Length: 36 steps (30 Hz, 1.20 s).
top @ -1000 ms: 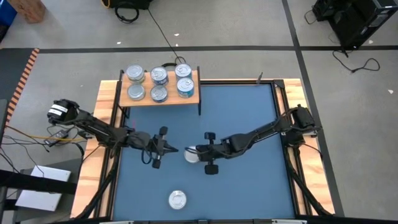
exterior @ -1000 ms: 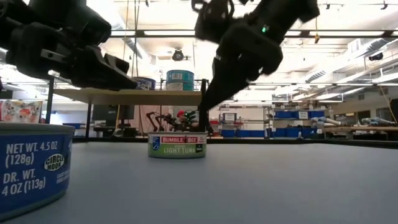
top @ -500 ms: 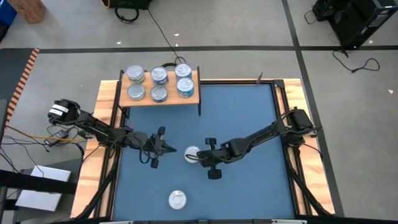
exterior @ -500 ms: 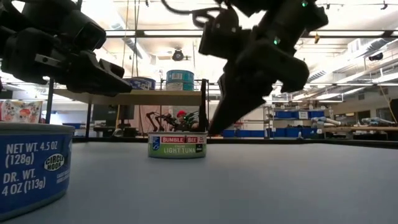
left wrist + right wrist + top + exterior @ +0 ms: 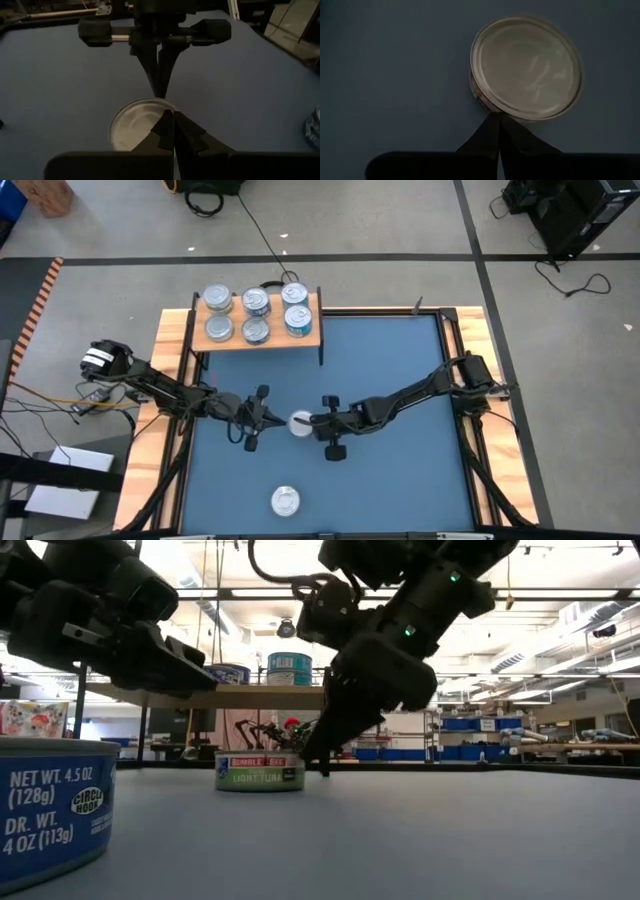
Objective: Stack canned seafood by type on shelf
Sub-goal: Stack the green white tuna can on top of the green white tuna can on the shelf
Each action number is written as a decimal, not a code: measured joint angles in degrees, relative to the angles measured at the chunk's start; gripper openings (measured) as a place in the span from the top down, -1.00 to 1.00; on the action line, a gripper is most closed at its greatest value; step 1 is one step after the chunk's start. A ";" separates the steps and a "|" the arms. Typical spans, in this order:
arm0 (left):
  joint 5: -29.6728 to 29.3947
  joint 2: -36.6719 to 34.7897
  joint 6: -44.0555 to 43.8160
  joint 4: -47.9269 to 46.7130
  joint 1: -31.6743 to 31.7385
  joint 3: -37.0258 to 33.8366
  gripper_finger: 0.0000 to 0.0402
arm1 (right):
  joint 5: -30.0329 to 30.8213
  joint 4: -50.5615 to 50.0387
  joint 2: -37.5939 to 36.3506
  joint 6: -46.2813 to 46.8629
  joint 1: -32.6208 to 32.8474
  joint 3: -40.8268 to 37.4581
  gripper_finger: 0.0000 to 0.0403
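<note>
1. The right gripper (image 5: 311, 421) was closed with nothing held; its paired fingertips (image 5: 496, 131) touched the side wall of a short round silver-lidded tuna tin with a green and red label (image 5: 260, 771).
2. The left gripper (image 5: 277, 420) was also closed and empty, its tips raised above the height of the same tin (image 5: 299, 423) and off to its left, near the middle of the blue tabletop (image 5: 400, 370).
3. Six similar silver-lidded tins (image 5: 257, 303) stood on the light wooden shelf on thin black legs (image 5: 310, 340) at the far edge; one more tin (image 5: 285, 500) sat near the front edge.
4. Judgement: the tin is rigid, fairly light and smooth-sided, so it slides readily under a push.
5. Judgement: hold should be taken across the side wall, jaws spanning the full diameter, not the lid.
</note>
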 joint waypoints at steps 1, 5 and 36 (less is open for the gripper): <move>0.00 0.02 -0.93 0.18 0.00 0.14 0.98 | 0.11 0.05 -0.37 -0.03 -0.06 0.02 0.93; 0.02 0.02 -3.74 1.22 0.00 0.16 0.98 | 0.14 0.98 -0.87 0.15 -0.05 0.07 0.95; -1.19 0.02 6.60 -25.42 -4.10 12.75 0.96 | -8.98 8.22 2.25 3.43 -0.06 0.07 0.98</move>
